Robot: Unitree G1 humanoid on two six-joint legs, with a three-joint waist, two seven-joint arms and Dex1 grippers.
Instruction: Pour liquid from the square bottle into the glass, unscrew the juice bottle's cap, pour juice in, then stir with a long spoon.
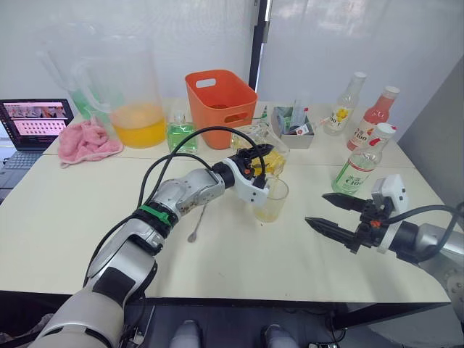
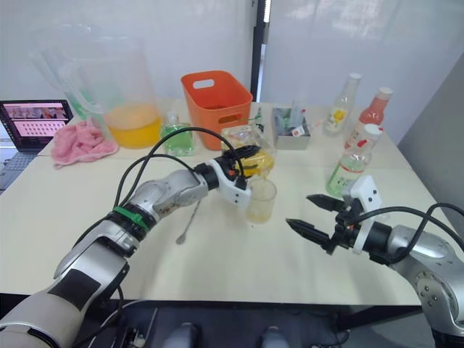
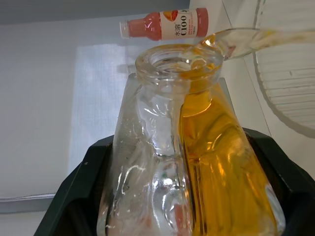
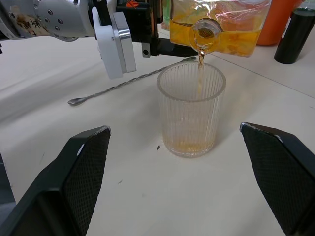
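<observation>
My left gripper is shut on the square bottle, which holds amber liquid and lies tilted with its open mouth over the ribbed glass. A thin amber stream runs from the bottle into the glass, where a shallow layer sits at the bottom. The long spoon lies flat on the table beside the glass, under my left arm. A pink juice bottle stands capped at the far right. My right gripper hovers open to the right of the glass, holding nothing.
A green-labelled capped bottle stands just behind my right gripper, a clear yellow-labelled one farther back. An orange basket, a large pitcher, a green flask, a pink cloth and a laptop line the back.
</observation>
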